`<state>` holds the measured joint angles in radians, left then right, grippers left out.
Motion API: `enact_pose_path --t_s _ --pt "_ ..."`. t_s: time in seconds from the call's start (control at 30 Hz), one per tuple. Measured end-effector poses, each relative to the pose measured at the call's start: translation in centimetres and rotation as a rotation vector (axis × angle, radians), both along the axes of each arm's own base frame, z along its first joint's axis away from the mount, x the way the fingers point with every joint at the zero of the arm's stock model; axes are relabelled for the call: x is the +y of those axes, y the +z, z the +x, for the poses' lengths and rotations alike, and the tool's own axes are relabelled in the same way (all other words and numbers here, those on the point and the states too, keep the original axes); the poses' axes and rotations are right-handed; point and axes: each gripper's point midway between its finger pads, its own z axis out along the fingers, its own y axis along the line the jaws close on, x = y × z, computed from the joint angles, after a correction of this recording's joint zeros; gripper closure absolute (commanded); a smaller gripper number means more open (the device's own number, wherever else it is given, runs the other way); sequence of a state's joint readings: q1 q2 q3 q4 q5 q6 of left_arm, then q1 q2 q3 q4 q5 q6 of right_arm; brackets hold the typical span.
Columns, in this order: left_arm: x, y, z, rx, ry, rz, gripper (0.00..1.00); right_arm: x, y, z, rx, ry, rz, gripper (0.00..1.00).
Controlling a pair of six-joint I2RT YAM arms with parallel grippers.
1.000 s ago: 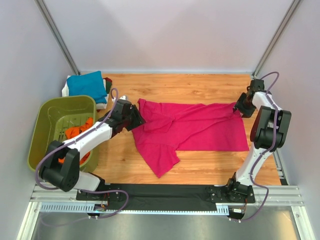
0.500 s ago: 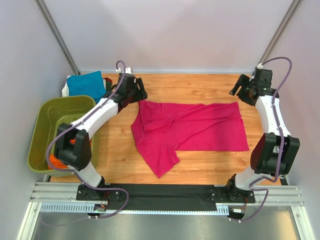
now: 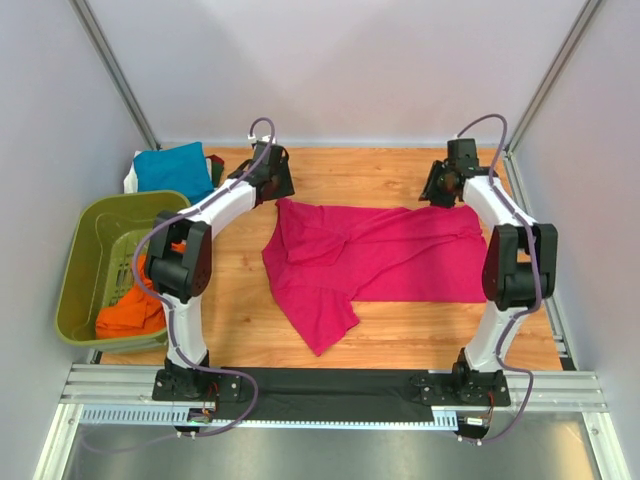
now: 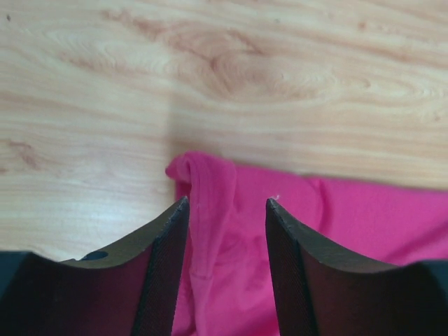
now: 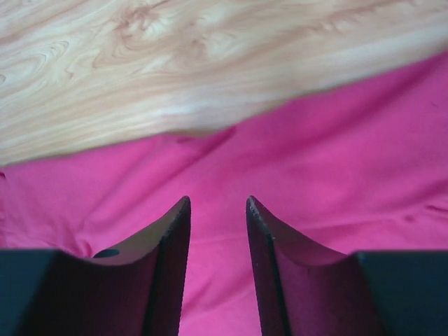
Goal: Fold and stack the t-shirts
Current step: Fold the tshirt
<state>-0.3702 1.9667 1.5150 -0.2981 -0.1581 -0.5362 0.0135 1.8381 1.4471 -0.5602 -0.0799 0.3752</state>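
One pink shirt lies spread on the surface, central, with its long axis running left to right. At its left part a lobe of cloth extends toward the near edge, and creases cross the middle. A teal shirt lies folded at the far left corner, on a white shirt of which only an edge shows. An orange shirt is bunched in the near end of the basket, which stands at the left side of the surface.

The left gripper is positioned at the far left corner of the pink shirt. In the left wrist view its fingers stand apart. The rolled corner of the cloth shows in the gap, unclamped.

The right gripper is positioned at the far edge of the pink shirt, toward its right end. In the right wrist view its fingers stand apart by a narrower gap over flat pink cloth. Nothing is held.
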Motion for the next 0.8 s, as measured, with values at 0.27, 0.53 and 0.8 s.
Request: enact_pose_path --t_s 0.27,0.53,0.8 --pt "1.1 -2.0 2.1 0.016 0.062 0.017 0.48 1.2 -2.6 3.7 0.017 0.010 -0.033 0.67" --pt "2.2 -4.3 2.3 0.072 0.146 -0.078 0.46 0.5 -4.7 3.7 0.061 -0.006 -0.047 0.68" --pt "2.5 -5.9 2.0 0.106 0.189 -0.206 0.36 0.3 -6.0 3.4 0.093 -0.015 -0.062 0.68"
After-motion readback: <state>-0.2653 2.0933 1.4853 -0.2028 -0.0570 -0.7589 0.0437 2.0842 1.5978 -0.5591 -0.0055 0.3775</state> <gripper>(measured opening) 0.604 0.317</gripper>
